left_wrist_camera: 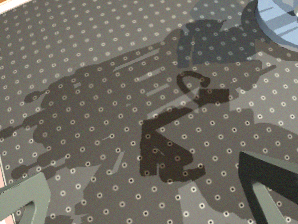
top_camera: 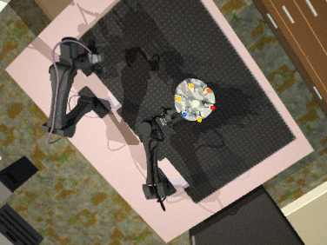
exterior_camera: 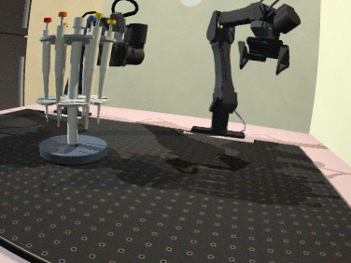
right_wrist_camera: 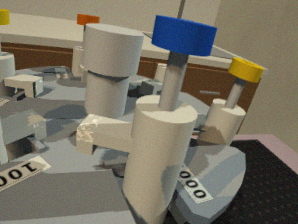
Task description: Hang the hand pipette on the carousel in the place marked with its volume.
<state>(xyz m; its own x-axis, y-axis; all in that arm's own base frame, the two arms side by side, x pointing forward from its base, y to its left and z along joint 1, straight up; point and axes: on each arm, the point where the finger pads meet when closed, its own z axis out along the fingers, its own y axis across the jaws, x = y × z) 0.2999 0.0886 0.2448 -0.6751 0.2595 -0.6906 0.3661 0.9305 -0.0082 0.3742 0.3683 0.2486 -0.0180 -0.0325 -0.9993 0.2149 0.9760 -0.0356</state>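
Black mat covers most of a pink table in the top view; a round carousel stands on it, coloured buttons around its head. The right gripper reaches to the rim, pinching what I take to be the blue-topped pipette. In the exterior view, that pipette is upright among the others, partly hidden; the left gripper hangs well apart, fingers spread. The left wrist view shows those fingers wide, with nothing between them. The right wrist view shows the pipette close up, its finger hook pointing inward over the head, near a partly hidden label ending in zeros. Its fingers are out of sight here, and the button's print cannot be read. The pipette probably handles as light, stiff and smooth—apt to twist in a narrow grip. The barrel below the hook seems the place to hold—not the slim button stem.
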